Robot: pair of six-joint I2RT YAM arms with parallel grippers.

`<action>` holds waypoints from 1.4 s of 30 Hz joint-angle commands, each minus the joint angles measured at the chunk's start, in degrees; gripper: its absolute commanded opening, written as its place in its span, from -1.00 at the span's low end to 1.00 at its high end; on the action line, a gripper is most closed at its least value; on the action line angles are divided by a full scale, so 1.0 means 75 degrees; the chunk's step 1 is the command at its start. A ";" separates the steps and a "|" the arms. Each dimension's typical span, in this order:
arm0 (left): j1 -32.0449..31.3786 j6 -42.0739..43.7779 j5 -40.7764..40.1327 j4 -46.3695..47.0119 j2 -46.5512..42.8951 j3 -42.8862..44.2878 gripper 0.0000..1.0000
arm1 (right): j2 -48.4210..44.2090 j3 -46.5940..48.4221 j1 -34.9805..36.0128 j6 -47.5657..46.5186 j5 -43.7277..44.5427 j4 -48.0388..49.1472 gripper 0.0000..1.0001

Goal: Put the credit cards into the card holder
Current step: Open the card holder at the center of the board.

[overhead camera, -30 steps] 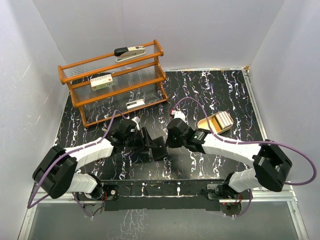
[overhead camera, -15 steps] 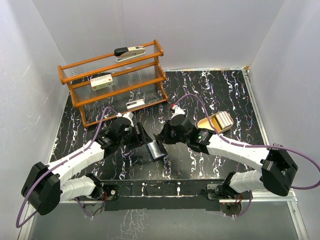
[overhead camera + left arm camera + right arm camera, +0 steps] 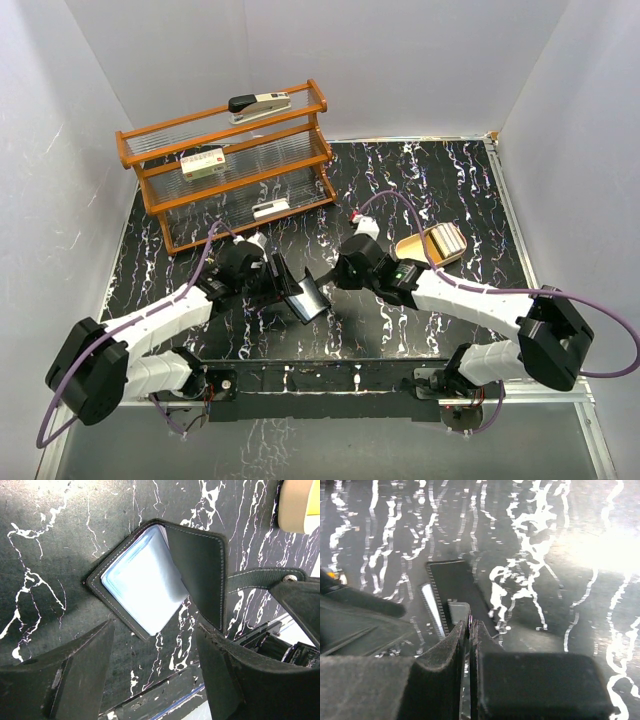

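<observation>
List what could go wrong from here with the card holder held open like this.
1. The right gripper seems to pinch the card holder only by its thin strap. A slip would likely let the raised flap drop over the pockets.
2. The left gripper hangs open over the holder without pinning it, so a pull on the strap may drag or lift it.
</observation>
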 commanded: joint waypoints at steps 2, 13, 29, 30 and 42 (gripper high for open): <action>-0.0001 0.0141 0.0198 0.0304 0.0316 -0.0048 0.30 | -0.0059 -0.0393 -0.0132 -0.0338 0.1037 -0.0372 -1.00; -0.0007 0.0027 0.0271 0.0893 0.0909 -0.0316 0.32 | -0.0025 -0.1089 -0.0423 -0.0319 0.1467 -0.0474 -1.00; -0.0001 -0.0443 0.1453 0.2654 0.1867 -0.0548 0.20 | 0.0088 -0.1613 -0.0526 -0.0124 0.1179 -0.0101 -1.00; -0.0001 -0.0545 0.1616 0.2922 0.1929 -0.0609 0.18 | 0.0108 -0.1624 -0.0529 -0.0114 0.1141 -0.0097 -1.00; -0.0001 -0.1737 0.2538 0.5321 0.1535 -0.1217 -0.07 | 0.0273 -0.1854 -0.0525 -0.0050 0.0906 0.0156 -1.00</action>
